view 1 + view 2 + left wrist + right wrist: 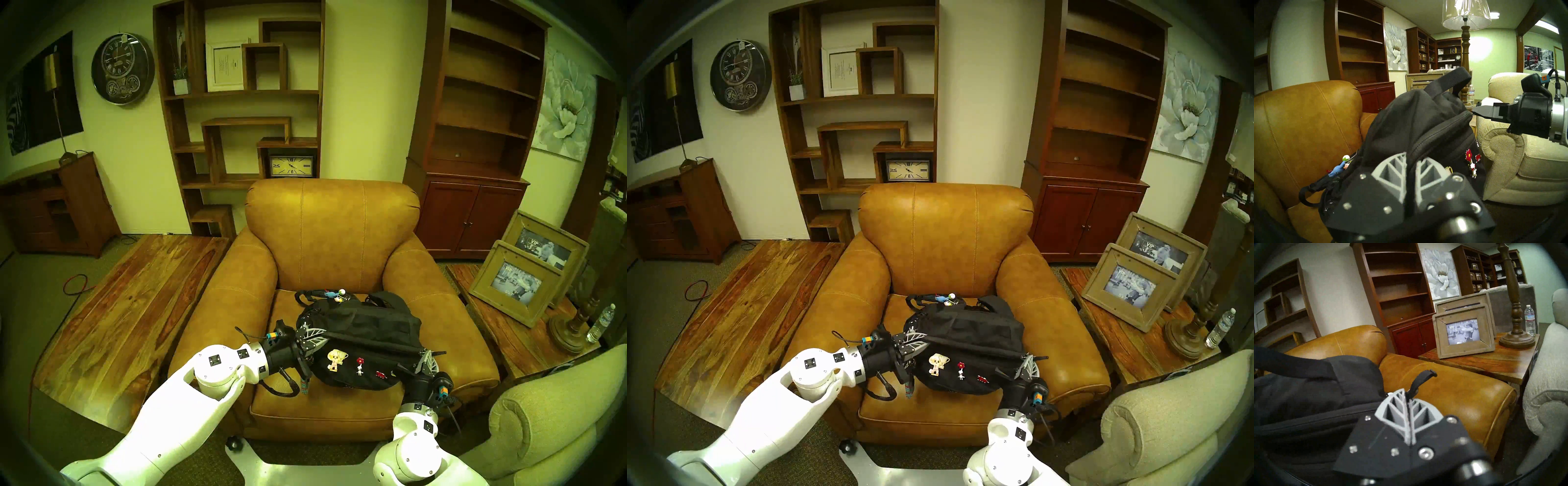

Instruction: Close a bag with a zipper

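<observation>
Pinching the cord pull (1421, 378), the right gripper (1407, 401) risks slipping off if the fabric-clamping left gripper (1411, 163) lets the bag (366, 325) slacken.

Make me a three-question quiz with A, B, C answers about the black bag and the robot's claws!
1. Where does the bag lie?
A. on the tan armchair's seat
B. on the wooden floor
C. on a bookshelf

2. How many wooden picture frames stand on the side table?
A. one
B. two
C. four

3. What is the right claw doing?
A. hanging open above the bag
B. shut on the zipper pull
C. holding the water bottle

Answers:
1 A, the bag rests on the armchair seat.
2 B, two picture frames lean one behind the other on the side table.
3 B, its fingers pinch the zipper pull at the bag's end.
</observation>
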### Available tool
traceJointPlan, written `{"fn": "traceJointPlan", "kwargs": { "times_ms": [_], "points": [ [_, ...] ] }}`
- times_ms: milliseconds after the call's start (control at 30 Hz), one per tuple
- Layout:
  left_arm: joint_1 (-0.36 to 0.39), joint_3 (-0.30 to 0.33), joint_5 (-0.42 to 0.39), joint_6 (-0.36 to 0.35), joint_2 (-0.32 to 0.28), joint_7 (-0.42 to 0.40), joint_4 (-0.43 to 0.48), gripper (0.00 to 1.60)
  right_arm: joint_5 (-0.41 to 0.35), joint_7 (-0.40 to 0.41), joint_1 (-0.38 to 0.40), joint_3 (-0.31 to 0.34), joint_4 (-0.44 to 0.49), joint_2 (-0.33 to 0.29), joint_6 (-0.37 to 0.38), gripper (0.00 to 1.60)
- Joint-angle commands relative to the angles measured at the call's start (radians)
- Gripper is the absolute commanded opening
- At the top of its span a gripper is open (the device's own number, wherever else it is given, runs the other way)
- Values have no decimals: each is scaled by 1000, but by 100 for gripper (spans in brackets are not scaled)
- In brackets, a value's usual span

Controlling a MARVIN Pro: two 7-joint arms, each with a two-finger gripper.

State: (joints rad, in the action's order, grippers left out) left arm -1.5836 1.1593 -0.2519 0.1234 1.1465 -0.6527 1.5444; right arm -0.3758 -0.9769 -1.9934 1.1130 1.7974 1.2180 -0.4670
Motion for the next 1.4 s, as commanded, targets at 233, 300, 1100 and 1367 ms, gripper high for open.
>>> {"fn": "traceJointPlan", "kwargs": {
  "times_ms": [233,300,1100,1367],
  "points": [
    [13,77,-42,-1,-20,18,64,0,-4,51,20,10,-116,-3,-145,0],
    [14,79,-42,-4,-20,17,69,0,-24,72,21,10,-108,-8,-151,0],
    [5,93,-49,-17,-31,3,94,0,-322,278,-62,81,-30,-154,-155,0],
    [15,99,-55,-20,-29,-2,89,0,-405,351,-86,103,-47,-172,-161,0]
  ]
}}
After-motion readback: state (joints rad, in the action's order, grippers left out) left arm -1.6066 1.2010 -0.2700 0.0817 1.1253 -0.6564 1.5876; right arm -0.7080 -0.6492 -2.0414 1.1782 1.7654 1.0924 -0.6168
